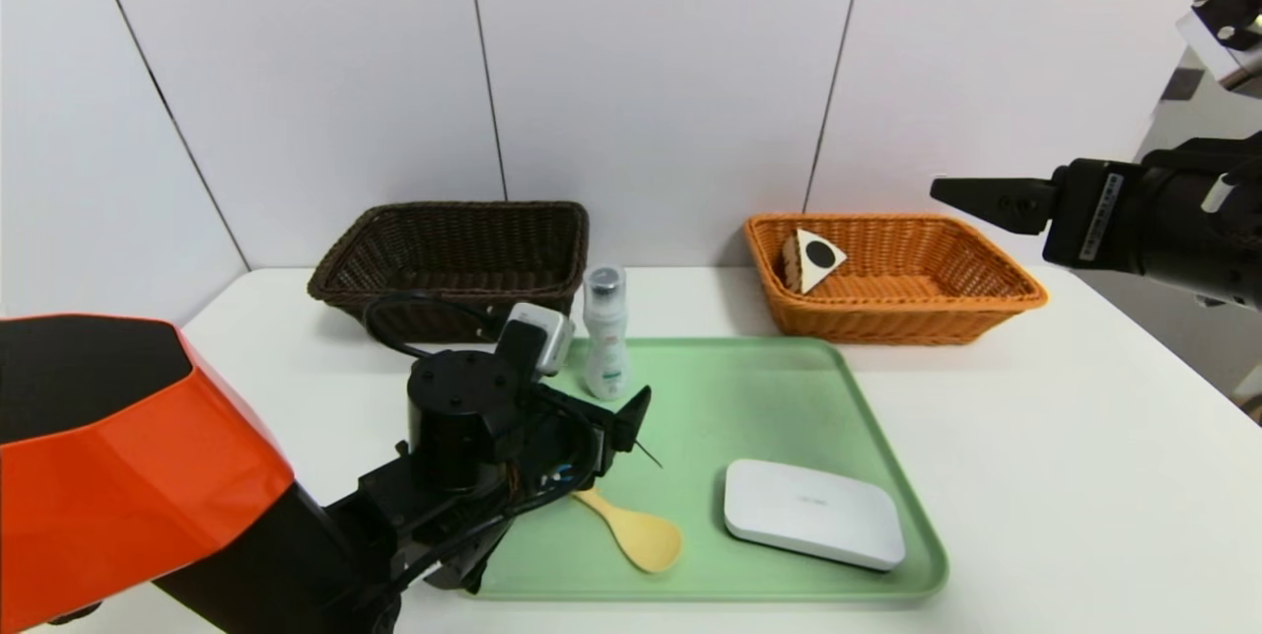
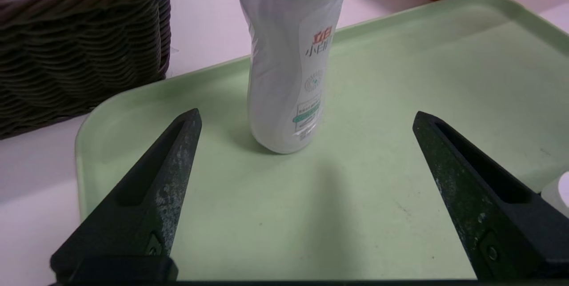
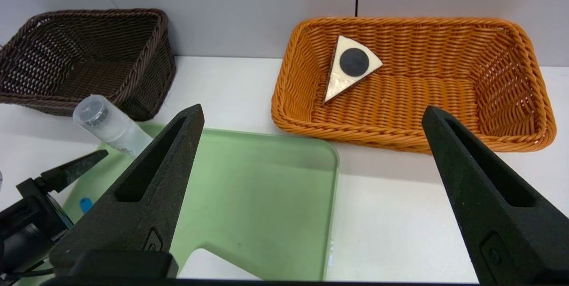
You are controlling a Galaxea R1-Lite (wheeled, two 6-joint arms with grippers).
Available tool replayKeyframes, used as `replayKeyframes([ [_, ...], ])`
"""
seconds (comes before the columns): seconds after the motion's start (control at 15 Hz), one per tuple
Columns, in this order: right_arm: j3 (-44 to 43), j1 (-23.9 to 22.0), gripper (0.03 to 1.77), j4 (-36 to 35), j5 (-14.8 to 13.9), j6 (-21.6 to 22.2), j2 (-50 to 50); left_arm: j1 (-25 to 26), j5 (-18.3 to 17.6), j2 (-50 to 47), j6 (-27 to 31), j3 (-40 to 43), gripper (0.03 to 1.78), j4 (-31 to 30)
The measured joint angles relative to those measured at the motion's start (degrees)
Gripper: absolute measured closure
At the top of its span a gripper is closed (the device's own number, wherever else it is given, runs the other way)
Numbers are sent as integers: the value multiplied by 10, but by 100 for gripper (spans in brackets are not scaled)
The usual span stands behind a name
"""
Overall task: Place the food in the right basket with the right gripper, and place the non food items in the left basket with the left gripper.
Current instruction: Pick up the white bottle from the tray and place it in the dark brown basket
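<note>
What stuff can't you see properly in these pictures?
- Spoon: head view, the handle is hidden under the left claw.
- Bottle: left wrist view, its cap is cut off by the picture's edge.
- Cake slice: it shows only its pale underside with the black dot; its top faces away.
- White box: its marking is too small to read.

The head camera looked down over the whole table [image 1: 1035, 476]. The left wrist camera sat close to the bottle [image 2: 289, 63] on the green tray [image 2: 400, 197]; the right wrist camera watched from higher, sharing tray and both baskets.
</note>
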Motion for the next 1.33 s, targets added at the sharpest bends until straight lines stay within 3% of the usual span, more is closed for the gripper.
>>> replayKeyframes([
  [1.33,28,0,10,0,-1,-2,-31,-2,5,57,2,-104,12,3],
])
